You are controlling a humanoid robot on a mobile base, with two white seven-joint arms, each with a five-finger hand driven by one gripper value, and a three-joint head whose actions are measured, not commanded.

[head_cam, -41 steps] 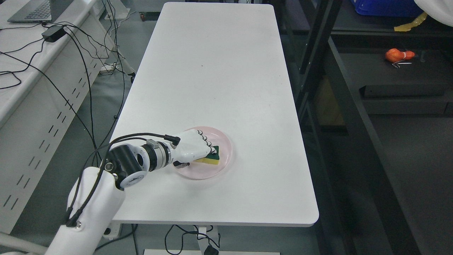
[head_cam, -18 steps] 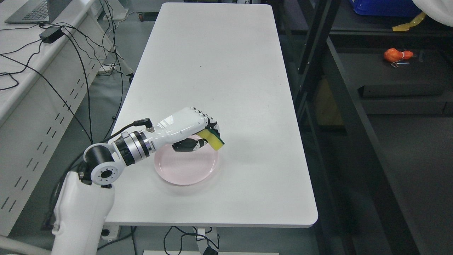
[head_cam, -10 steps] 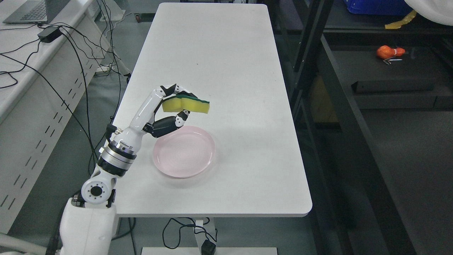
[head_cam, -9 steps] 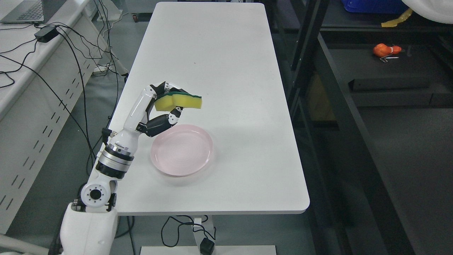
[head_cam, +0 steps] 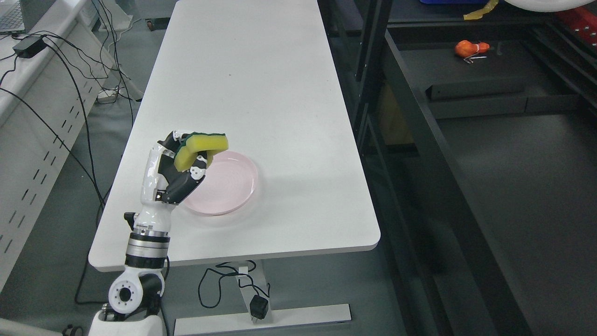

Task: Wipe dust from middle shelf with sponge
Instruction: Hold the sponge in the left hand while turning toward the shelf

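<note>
**Sponge lifted clear of the plate**

Since the earliest frame the sponge (head_cam: pixel 201 148) has been rising off the pink plate (head_cam: pixel 233 182), and the camera has been swinging rightward, so the whole scene is sitting further left. Now the left hand (head_cam: pixel 175 170) is standing upright on its forearm above the plate's left rim, its white and black jointed fingers (head_cam: pixel 198 169) clenching the sponge from below and behind. Soft yellow foam is bending into a curve under the grip, with the rough dark green scouring layer showing along its top edge. Below it, the round, shallow, glossy plate is lying bare on the smooth white worktop (head_cam: pixel 261 102). To the right, a black metal shelf (head_cam: pixel 466 79) is carrying a small orange object (head_cam: pixel 468 47).
</note>
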